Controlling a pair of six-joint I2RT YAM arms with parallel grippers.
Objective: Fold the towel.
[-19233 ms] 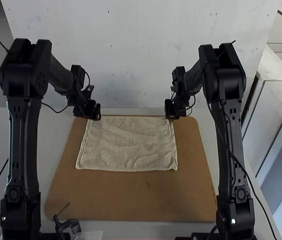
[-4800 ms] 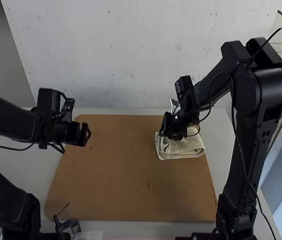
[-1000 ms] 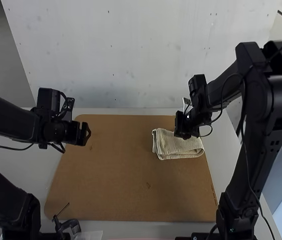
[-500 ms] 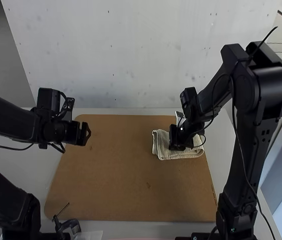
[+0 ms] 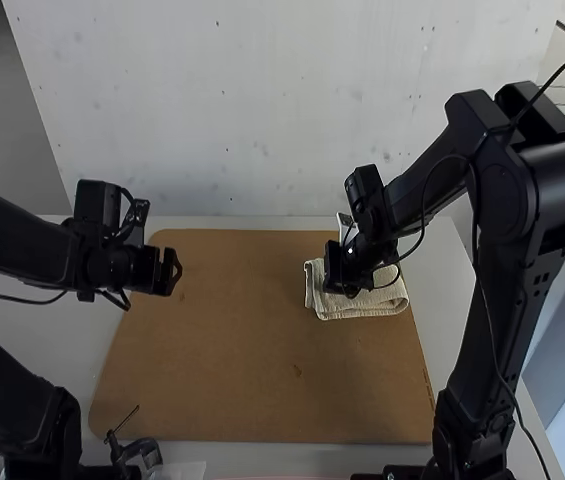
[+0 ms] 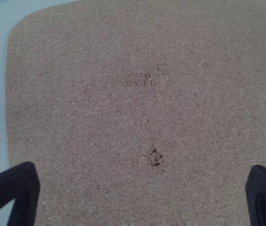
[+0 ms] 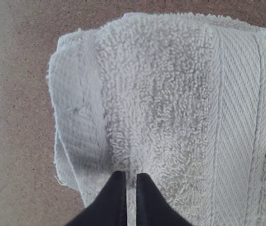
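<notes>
With the folded towel toward two o'clock on the board, the right claw, tips pressed nearly together, could skew its top layer (loops snag) by rubbing too hard, while the left claw is spread wide.

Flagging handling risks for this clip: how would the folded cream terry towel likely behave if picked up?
The folded towel looks floppy, with soft, rounded folds, so a lifted edge would probably sag. Its layers might slide apart, since nothing visible binds them. The looped pile should give some grip.
</notes>
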